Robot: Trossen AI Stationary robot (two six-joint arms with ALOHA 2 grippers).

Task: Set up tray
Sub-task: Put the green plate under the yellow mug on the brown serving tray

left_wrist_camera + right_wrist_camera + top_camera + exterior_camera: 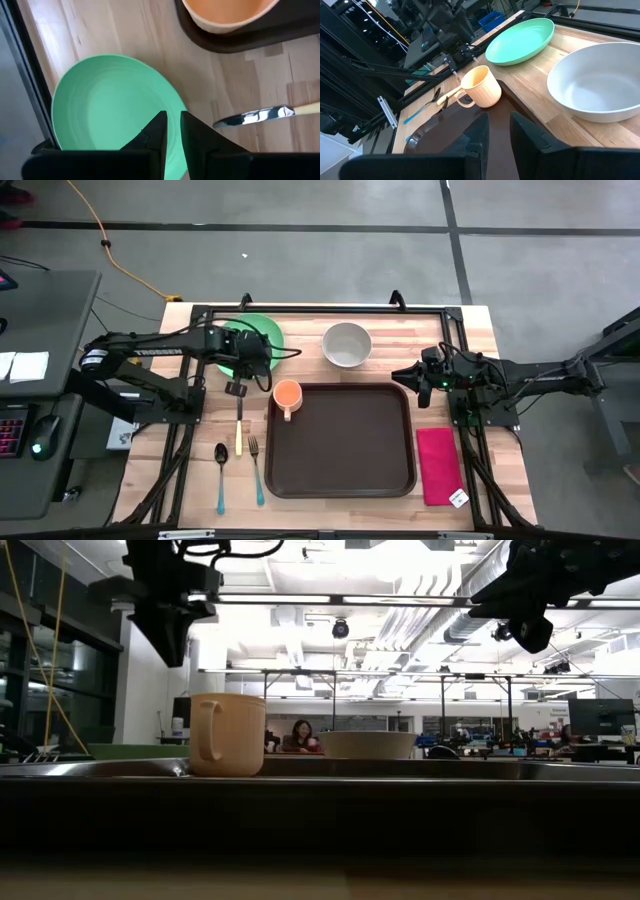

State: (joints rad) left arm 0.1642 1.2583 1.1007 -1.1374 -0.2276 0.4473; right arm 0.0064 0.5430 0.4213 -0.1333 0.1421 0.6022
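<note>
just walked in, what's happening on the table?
Tray setup, early on. Only the orange cup sits on the tray, at its corner. Left gripper hovers over the green plate, holding nothing. Right gripper waits by the tray's far right corner. Bowl, cutlery and napkin lie off the tray.

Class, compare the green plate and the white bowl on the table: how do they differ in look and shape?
Colour: the green plate is mint green, while the white bowl is white.
Shape: the plate is shallow and nearly flat; the bowl is deep with high curved walls.
Position: the plate lies partly under the left gripper; the bowl has no arm over it.
Shared: both are round, empty and rest on the wooden table beyond the tray, not on it.
</note>
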